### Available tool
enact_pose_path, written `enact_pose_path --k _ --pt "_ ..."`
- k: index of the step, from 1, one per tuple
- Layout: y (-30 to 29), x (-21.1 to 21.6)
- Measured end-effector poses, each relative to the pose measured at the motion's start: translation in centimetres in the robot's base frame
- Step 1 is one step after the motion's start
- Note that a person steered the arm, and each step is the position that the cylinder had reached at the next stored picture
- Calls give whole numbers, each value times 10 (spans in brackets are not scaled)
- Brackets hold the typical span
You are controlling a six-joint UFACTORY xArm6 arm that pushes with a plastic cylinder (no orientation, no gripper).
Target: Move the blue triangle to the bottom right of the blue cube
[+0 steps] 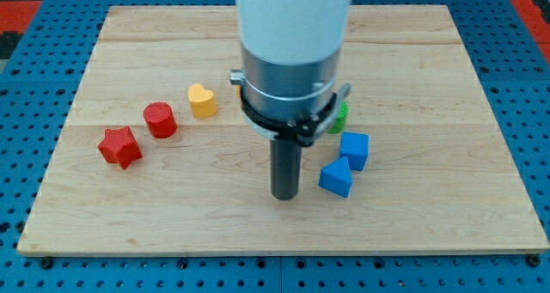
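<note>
The pale wooden plank counter point(129, 207) fills most of the frame, with a blue perforated surface point(17, 112) showing around its edges. My arm's white and grey metal housing point(292, 61) drops in from the top centre and ends in the dark rod; my tip point(284, 197) rests on the counter just left of the blue plastic triangle point(336, 177). There is no gripper on this rig, so nothing opens, closes or holds.

The blue triangle sits right of centre, touching or nearly touching the lower left corner of the blue plastic cube point(354, 149). It needs to end up at the cube's lower right.

The main risk, as I judge it, is that a straight push to the frame's right could drive the triangle into the cube and drag both along, since they sit so close. The triangle's slanted faces may also make it spin off my tip and slide upward instead.

The housing hides much: only a sliver of a green block point(341, 117) shows beside it, shape unreadable, and a scrap of something yellowish point(236, 92) peeks out on its left. Farther left, clear of everything, are the yellow heart-shaped block point(203, 100), red cylinder point(160, 120) and red star-shaped block point(119, 147).
</note>
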State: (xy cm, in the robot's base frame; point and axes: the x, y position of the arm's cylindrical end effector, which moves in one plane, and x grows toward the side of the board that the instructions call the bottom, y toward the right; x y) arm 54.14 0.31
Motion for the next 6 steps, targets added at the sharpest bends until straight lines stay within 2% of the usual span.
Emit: enact_pose_path --k 2,6 --pt "36 -17" --pt "79 2"
